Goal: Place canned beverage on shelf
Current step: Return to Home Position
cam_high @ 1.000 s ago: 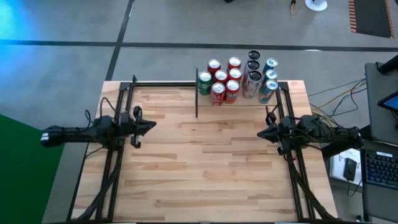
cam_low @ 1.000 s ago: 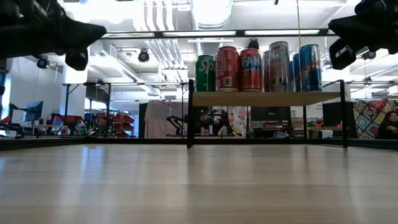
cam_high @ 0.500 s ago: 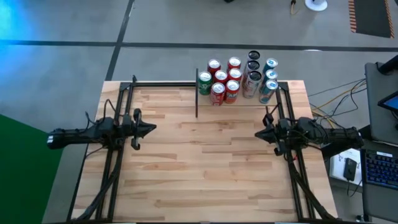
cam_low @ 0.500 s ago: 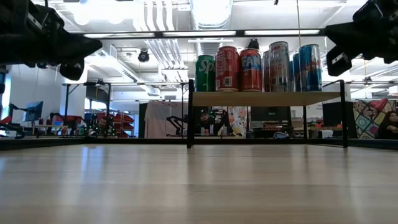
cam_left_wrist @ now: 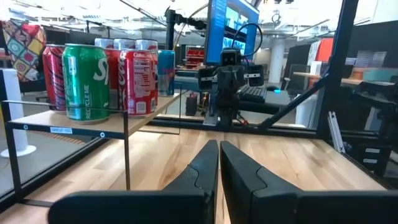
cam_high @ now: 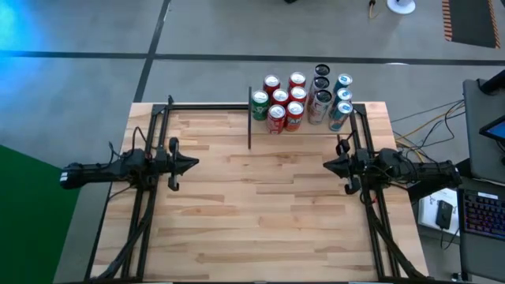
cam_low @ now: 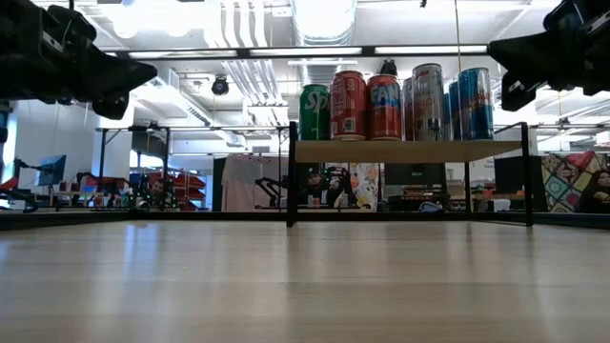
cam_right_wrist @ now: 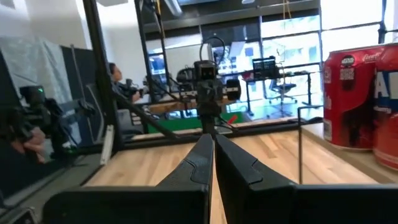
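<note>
The shelf (cam_low: 410,151), a light-wood board on thin black uprights, stands at the table's far right. Several cans (cam_high: 300,99) stand upright on it: red, green, blue and silver ones (cam_low: 396,103). My left gripper (cam_high: 196,163) hovers shut over the table's left side and points level toward the right; a green can (cam_left_wrist: 87,81) shows off to one side of it. My right gripper (cam_high: 325,166) hovers shut over the right side and points level toward the left, with a red can (cam_right_wrist: 348,99) beside it. The two grippers face each other, and neither holds anything.
Black frame rails (cam_high: 150,197) run along the table's left and right sides under the arms. The wide wooden tabletop (cam_high: 260,205) lies bare between the grippers. A desk with a keyboard (cam_high: 481,213) stands beyond the right edge.
Both grippers have rolled a little at the wrist and tipped slightly while staying shut over their sides of the table. The cans and the shelf have kept still.
</note>
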`<action>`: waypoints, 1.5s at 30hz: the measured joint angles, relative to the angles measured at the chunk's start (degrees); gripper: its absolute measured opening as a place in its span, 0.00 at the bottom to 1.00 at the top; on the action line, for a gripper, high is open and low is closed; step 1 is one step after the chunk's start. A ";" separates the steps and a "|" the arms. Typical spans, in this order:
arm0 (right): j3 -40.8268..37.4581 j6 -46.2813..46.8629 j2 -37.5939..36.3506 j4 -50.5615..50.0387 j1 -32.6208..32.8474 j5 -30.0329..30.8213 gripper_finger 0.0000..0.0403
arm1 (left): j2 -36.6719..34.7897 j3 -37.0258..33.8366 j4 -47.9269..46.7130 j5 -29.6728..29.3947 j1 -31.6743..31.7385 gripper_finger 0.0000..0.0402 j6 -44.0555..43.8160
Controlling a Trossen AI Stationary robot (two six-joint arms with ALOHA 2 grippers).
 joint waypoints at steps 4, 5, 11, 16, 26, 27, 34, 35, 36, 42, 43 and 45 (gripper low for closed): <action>0.00 -1.90 -0.02 -0.34 0.00 1.00 0.02 | -0.07 0.00 -0.53 0.01 0.00 0.00 0.62; 0.00 -2.89 -0.02 -0.51 -0.02 1.07 0.02 | -0.07 0.00 -0.87 0.00 0.00 0.00 0.92; -0.02 -4.13 -0.04 -1.24 -0.02 5.41 0.02 | 0.01 -0.02 -4.19 0.09 0.00 0.00 -0.69; -0.04 -3.94 0.00 -1.22 -0.02 5.40 0.02 | 0.00 -0.02 -4.44 0.42 0.00 0.00 -2.27; -0.07 -3.93 0.09 -1.24 -0.02 5.36 0.02 | 2.56 -0.04 -4.71 0.59 0.00 0.00 -1.31; -0.07 -3.94 0.09 -1.24 -0.02 5.36 0.02 | 3.07 -0.04 -4.72 0.59 0.00 0.00 -0.96; -0.09 -3.86 0.09 -1.24 -0.02 5.36 0.02 | 4.30 -0.04 -2.10 0.35 0.00 0.00 -0.86; -0.09 -3.91 0.09 -1.24 -0.02 5.36 0.02 | 3.95 -0.04 -2.12 0.31 0.00 0.00 0.23; -0.09 -3.95 0.09 -1.24 -0.02 5.35 0.02 | 3.47 -0.04 -2.39 0.25 0.00 0.00 0.80; -0.11 -3.91 0.09 -1.24 -0.02 5.36 0.02 | -0.52 -0.07 -2.02 0.41 0.00 0.00 -0.78; -0.11 -3.86 0.09 -1.24 -0.02 5.36 0.02 | -0.50 -0.07 -1.13 0.75 0.00 0.00 -2.48; -0.11 -3.92 0.11 -1.26 -0.02 5.38 0.02 | -0.26 -0.07 0.08 1.81 0.00 0.00 -5.53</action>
